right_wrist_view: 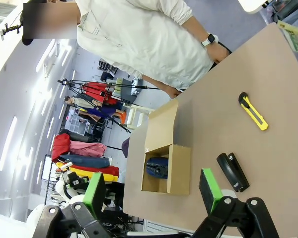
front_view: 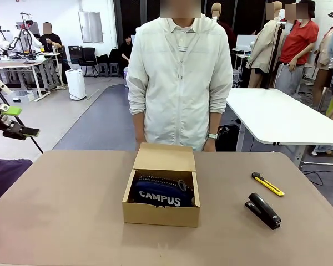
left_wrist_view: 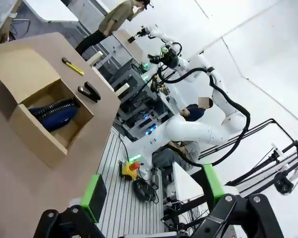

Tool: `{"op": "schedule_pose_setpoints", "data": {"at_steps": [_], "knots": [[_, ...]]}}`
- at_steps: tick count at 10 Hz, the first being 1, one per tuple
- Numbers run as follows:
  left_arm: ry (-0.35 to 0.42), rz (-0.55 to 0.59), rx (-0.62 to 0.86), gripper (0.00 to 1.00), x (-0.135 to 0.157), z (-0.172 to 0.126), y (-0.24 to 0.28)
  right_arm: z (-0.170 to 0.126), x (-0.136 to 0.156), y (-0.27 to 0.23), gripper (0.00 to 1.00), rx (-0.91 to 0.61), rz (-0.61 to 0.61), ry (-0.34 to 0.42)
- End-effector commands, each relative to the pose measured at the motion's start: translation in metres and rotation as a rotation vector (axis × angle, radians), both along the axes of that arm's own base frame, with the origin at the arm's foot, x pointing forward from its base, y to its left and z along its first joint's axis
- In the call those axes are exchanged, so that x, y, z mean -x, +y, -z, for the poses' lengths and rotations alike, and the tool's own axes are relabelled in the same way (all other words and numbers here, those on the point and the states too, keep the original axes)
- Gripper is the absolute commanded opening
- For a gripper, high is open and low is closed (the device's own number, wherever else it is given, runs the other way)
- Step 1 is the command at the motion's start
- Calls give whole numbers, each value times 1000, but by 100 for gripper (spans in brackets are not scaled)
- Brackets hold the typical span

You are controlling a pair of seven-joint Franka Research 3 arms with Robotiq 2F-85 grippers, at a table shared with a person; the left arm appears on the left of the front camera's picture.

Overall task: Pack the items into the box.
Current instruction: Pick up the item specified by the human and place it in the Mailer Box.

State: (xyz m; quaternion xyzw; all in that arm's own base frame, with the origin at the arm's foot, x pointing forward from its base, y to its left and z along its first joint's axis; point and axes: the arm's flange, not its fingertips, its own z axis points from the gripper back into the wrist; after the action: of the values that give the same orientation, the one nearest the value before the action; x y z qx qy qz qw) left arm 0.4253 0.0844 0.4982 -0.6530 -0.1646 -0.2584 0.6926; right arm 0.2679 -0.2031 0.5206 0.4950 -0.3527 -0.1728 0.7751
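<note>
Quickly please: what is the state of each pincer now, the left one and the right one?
Left pincer: open, holding nothing.
Right pincer: open, holding nothing.

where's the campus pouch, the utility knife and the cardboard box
CAMPUS pouch [front_view: 160, 198], front view, on its white lettering.
utility knife [front_view: 268, 184], front view, middle of its yellow body.
cardboard box [front_view: 161, 214], front view, on its near wall.

box [front_view: 161, 213] plain brown | pouch [front_view: 160, 195] navy, white "CAMPUS" lettering | knife [front_view: 267, 184], 3 o'clock of box, yellow with black | stapler [front_view: 263, 210] black | table [front_view: 66, 221] tan | jacket [front_view: 177, 83] off-white | right gripper [right_wrist_view: 151, 181] black, pads [right_wrist_view: 208, 187] green
</note>
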Motion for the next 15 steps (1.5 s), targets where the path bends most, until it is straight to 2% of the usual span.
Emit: {"op": "schedule_pose_setpoints", "data": {"at_steps": [1,14,15], "knots": [[-3,11,-1,100,3,4,13,-1,-3,0,100,-10,0,-47],[-3,11,-1,100,3,4,13,-1,-3,0,100,-10,0,-47],[-3,11,-1,100,3,4,13,0,0,0,100,0,0,0]]}}
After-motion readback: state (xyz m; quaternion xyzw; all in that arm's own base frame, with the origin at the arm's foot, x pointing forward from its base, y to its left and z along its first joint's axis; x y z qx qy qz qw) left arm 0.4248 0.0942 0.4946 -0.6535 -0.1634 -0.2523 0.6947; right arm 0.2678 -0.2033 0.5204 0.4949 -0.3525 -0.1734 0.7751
